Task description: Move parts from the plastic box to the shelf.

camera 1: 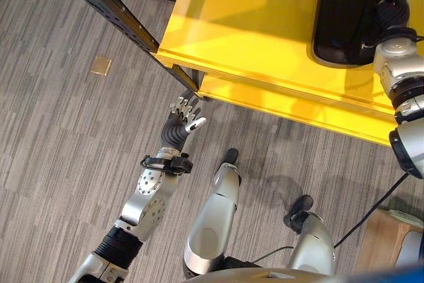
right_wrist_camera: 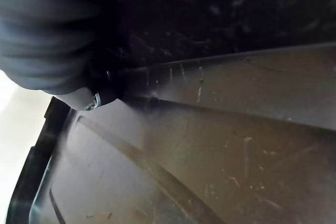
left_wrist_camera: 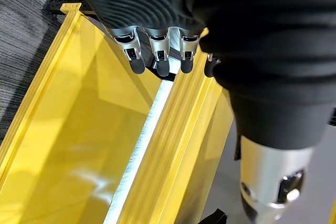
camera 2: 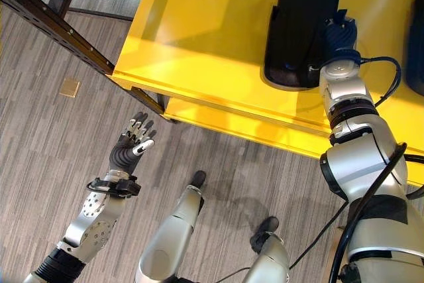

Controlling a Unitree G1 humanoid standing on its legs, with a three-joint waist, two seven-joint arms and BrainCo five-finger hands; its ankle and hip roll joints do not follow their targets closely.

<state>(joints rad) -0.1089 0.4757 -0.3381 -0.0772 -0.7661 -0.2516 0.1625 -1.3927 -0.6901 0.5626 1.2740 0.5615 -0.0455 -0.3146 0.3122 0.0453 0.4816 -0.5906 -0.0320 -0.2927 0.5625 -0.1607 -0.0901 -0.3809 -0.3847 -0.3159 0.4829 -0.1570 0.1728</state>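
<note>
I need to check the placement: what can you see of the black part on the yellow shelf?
The black part is a dark, smooth, plastic-looking piece with a rounded far end and a wider near end. It lies flat on the top board of the yellow shelf, close to its front edge. The right hand is against its right side; the fingers are hidden. The right wrist view shows a scuffed dark surface with raised ridges up close.

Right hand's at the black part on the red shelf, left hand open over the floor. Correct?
Not quite: the shelf is yellow, not red, as the right eye view shows. The right hand is at the black part; the left hand is open over the floor.
</note>
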